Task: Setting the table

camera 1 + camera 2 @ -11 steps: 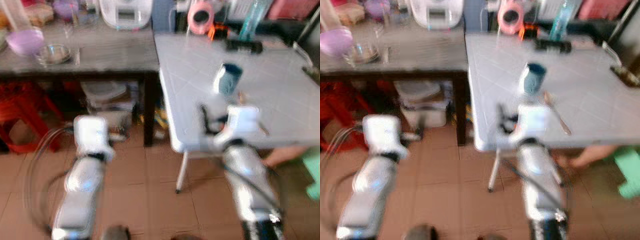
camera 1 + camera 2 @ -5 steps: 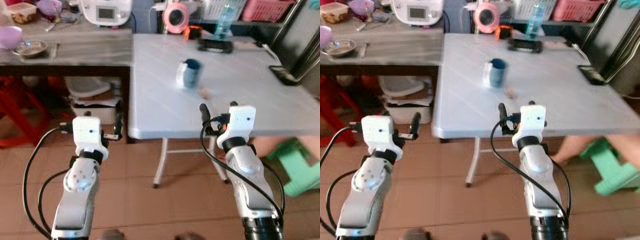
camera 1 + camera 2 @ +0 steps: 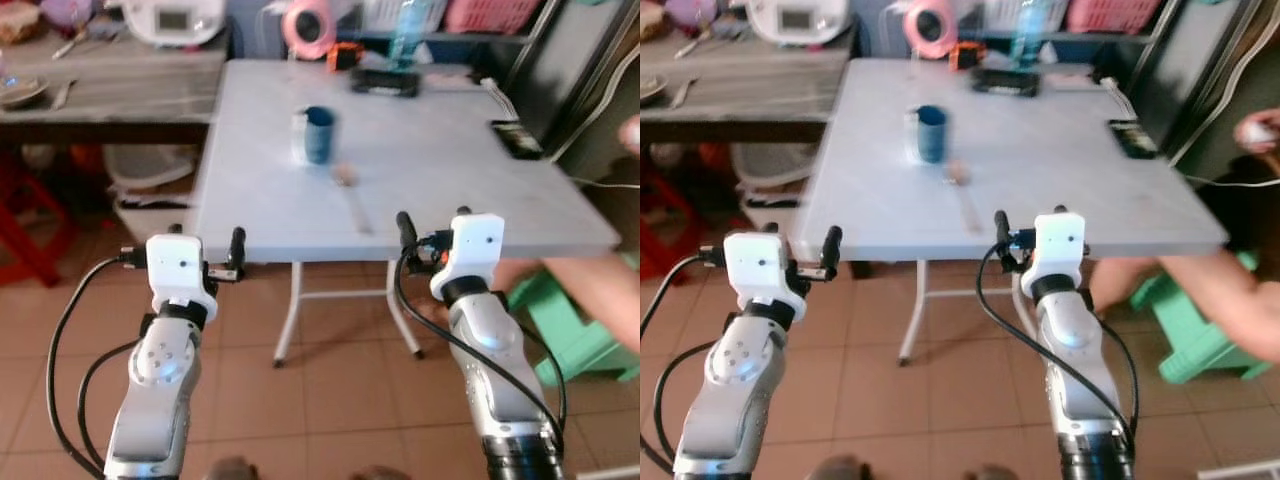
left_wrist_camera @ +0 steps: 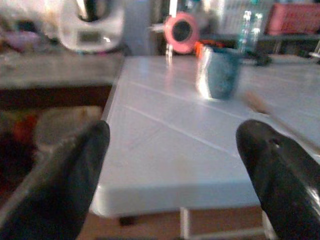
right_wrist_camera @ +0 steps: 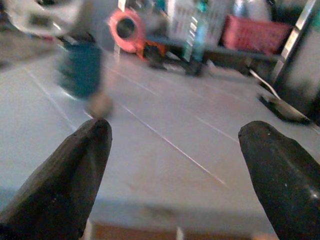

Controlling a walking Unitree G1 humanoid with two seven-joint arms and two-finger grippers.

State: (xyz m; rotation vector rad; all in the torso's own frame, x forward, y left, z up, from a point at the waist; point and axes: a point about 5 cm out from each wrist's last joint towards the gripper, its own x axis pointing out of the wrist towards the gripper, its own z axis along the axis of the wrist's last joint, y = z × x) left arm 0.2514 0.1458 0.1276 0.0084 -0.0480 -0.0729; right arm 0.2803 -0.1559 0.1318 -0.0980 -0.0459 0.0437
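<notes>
We face the white folding table (image 3: 450, 170), our landmark, standing on a brown tiled floor (image 3: 330, 370). Left of the table runs a grey counter (image 3: 110, 75), bearing a white appliance (image 3: 172, 18). At the table's right side sits a person, a bare leg (image 3: 590, 290) showing below the near corner, beside a green stool (image 3: 575, 335). Our left gripper (image 3: 205, 262) hangs just short of the table's near edge at its left corner, fingers spread wide and empty; our right gripper (image 3: 430, 225) hangs before the same edge near its middle, likewise spread wide and holding nothing. On the table, left of centre, stands a blue cup (image 3: 318, 135), upright. Just nearer us than the cup lies a spoon (image 3: 350, 190), its bowl toward the cup and its handle pointing at the near edge. At the table's far edge rest a pink round object (image 3: 308, 27), a black flat item (image 3: 385, 82) and a clear bottle (image 3: 403, 25). A dark phone (image 3: 515, 138) lies by the table's right edge.
</notes>
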